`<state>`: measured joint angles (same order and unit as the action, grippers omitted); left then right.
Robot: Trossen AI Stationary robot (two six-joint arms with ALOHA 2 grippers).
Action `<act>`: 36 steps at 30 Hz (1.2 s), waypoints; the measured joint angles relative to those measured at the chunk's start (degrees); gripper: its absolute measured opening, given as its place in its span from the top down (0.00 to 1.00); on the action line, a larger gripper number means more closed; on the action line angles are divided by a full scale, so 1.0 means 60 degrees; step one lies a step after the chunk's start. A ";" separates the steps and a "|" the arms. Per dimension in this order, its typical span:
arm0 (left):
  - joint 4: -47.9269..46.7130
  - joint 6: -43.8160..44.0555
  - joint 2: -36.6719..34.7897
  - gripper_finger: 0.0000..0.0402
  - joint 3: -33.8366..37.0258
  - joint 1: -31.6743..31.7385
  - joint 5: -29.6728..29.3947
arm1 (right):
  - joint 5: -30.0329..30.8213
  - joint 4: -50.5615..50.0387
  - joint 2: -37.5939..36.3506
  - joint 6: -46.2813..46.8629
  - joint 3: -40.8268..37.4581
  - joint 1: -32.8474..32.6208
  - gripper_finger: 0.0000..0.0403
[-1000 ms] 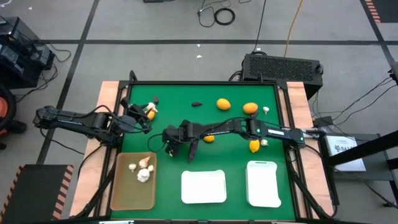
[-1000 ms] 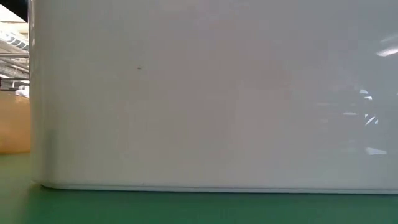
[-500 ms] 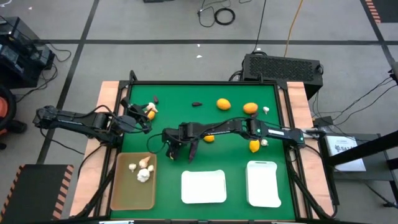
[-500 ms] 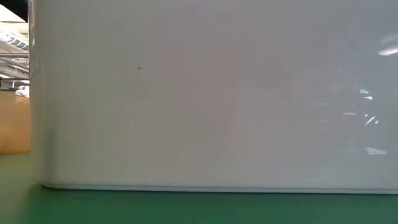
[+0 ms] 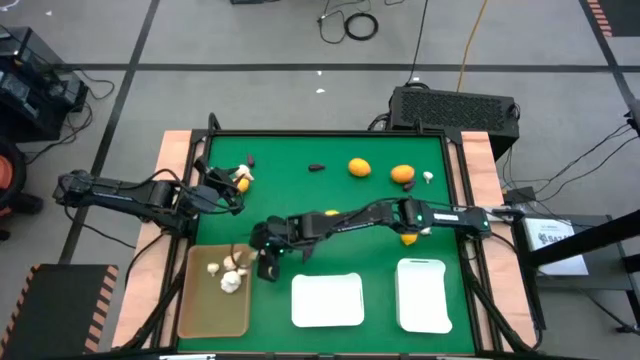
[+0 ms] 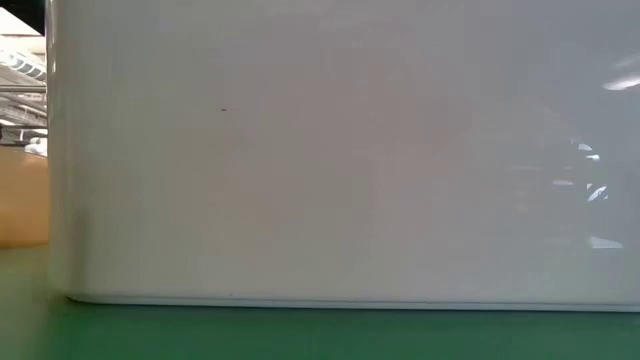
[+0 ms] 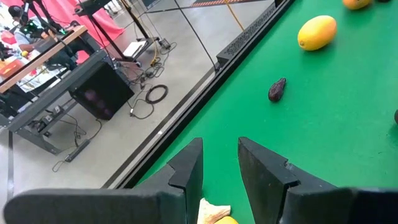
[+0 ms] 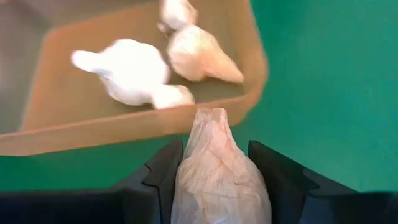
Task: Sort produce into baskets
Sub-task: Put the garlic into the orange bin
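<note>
My right gripper (image 5: pixel 265 262) reaches across the table and is shut on a whitish knobbly bulb (image 8: pixel 214 171), just short of the right wall of the tan-brown tray (image 5: pixel 200 310). That tray (image 8: pixel 56 134) holds four whitish bulbs (image 5: pixel 230 275). My left gripper (image 5: pixel 232 195) waits open at the left side of the table, over a bulb and a yellow fruit (image 7: pixel 214 213). Orange fruits (image 5: pixel 359 167) (image 5: pixel 402 173), a yellow fruit (image 5: pixel 409 238) and dark purple pieces (image 5: pixel 317 167) (image 5: pixel 250 159) lie on the green mat. Two white trays (image 5: pixel 327 300) (image 5: pixel 423 294) stand near the front edge. My right gripper pinches the bulb by its two broad sides (image 8: pixel 186 180) between the two fingers. The fingers come from the table's right and slant down. The bulb's pointed tip (image 8: pixel 211 115) sticks out ahead of the fingers toward the tan tray's wall. The bulb looks clear of the mat.
A small bulb (image 5: pixel 428 177) lies at the far right and an orange fruit (image 5: pixel 330 214) shows behind my right arm. In the low view a white tray's wall (image 6: pixel 340 150) fills nearly the whole picture, with the tan tray (image 6: pixel 22 200) at its left.
My right gripper has carried the bulb toward the table's near-left, from mid-table to the tan tray's right wall, after closing on it.
</note>
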<state>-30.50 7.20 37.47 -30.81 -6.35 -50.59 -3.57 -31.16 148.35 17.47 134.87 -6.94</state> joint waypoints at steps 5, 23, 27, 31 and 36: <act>0.0004 0.0001 0.0001 0.73 0.0000 0.0000 0.0000 | 0.0046 0.0398 -0.0104 -0.0475 0.0015 -0.0134 0.61; 0.0015 0.0233 0.0004 0.73 0.0007 0.0002 0.0000 | 0.0867 0.4022 -0.0063 -0.2202 0.0018 -0.0470 0.61; 0.0022 0.0233 0.0004 0.73 0.0007 0.0000 0.0000 | 0.0863 0.5243 0.0224 -0.2230 0.0040 -0.0518 0.61; 0.0106 0.0233 0.0004 0.73 0.0011 0.0004 0.0000 | 0.0795 0.6878 0.1011 -0.2052 0.0036 -0.0560 0.61; 0.0200 0.0234 0.0000 0.73 0.0011 0.0000 0.0002 | 0.0589 0.7751 0.1614 -0.2028 0.0007 -0.0598 0.61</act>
<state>-29.30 8.61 37.47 -30.74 -6.35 -50.57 -0.04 15.35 158.03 5.30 134.91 -10.52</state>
